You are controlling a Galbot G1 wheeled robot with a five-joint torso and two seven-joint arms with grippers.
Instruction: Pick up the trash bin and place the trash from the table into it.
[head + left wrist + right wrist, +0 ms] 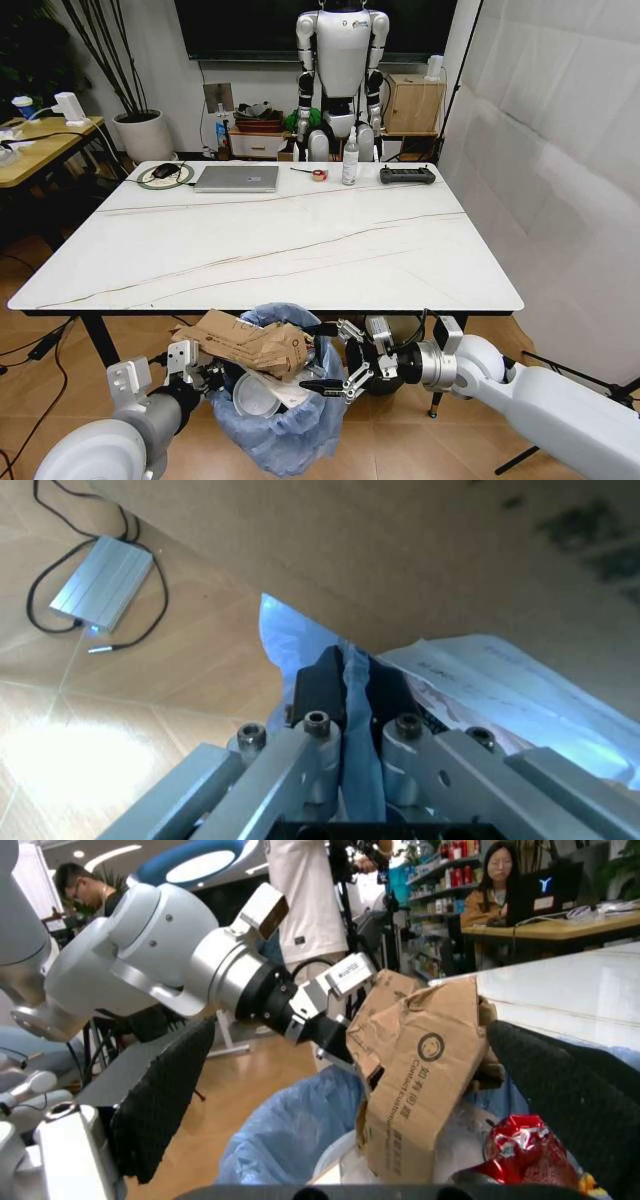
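Left gripper (pixel 222 378) pinched tight on the blue bag rim of the trash bin (pixel 285 425), at the bin's 9 o'clock; black fingers (pixel 322 682) clamp a fold of the liner. Bin hangs below the marble table (pixel 300 250), near edge, at 6 o'clock. Crumpled brown paper bag (pixel 250 345) juts from the top, beside a clear plastic lid (pixel 255 397) and a red wrapper (pixel 520 1151). Right gripper (pixel 335 380) spread wide, holding nothing, at the bin's 3 o'clock.

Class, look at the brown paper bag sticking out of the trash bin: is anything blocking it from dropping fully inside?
Probably yes. The brown paper bag rests across the trash bin rim on a white lid and red wrapper already inside.
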